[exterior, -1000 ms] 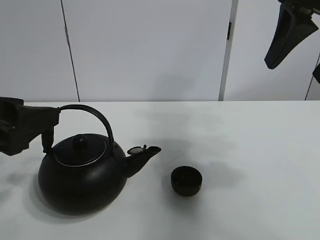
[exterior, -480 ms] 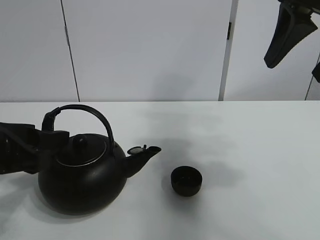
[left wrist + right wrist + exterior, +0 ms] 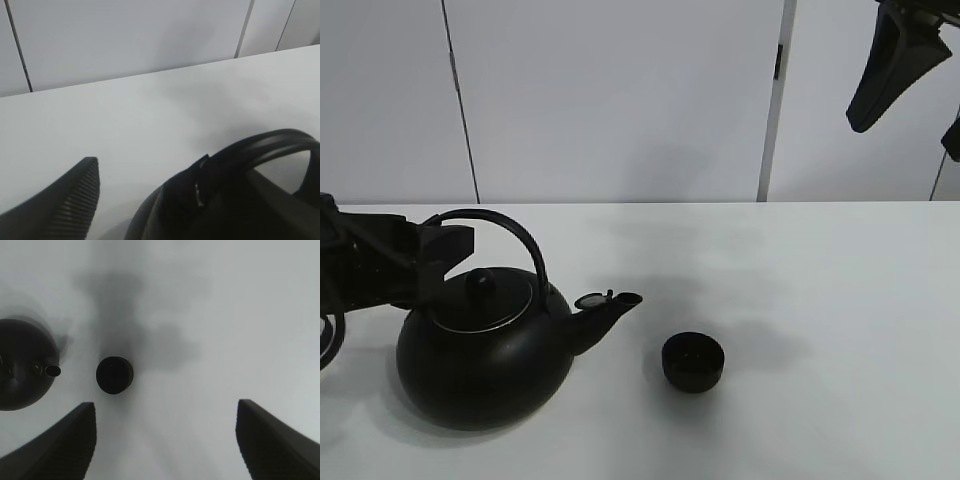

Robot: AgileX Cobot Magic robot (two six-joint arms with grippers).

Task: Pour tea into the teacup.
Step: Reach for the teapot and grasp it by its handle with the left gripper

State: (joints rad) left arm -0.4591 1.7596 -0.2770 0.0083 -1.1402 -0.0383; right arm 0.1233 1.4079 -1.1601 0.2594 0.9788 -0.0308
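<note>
Left gripper point(image 3: 448, 255) is arriving at the kettle point(image 3: 485, 365) handle point(image 3: 515, 232), jaws standing wide and holding nothing.

Over the last second it has been dipping low and then coming back up, and it is now sitting level with the near end of the handle, so I judge the grasp to be next and pouring not yet begun. Its wrist view is showing what the high camera is hiding: bare table point(image 3: 140, 125) between one ribbed finger point(image 3: 70, 200) and the handle, though whether the handle is lying inside the jaws I cannot tell. Further ahead, past the spout point(image 3: 610, 305), the teacup point(image 3: 693, 361) is standing upright, well apart. The right gripper point(image 3: 165, 404) is hanging high above it, open and empty.
</note>
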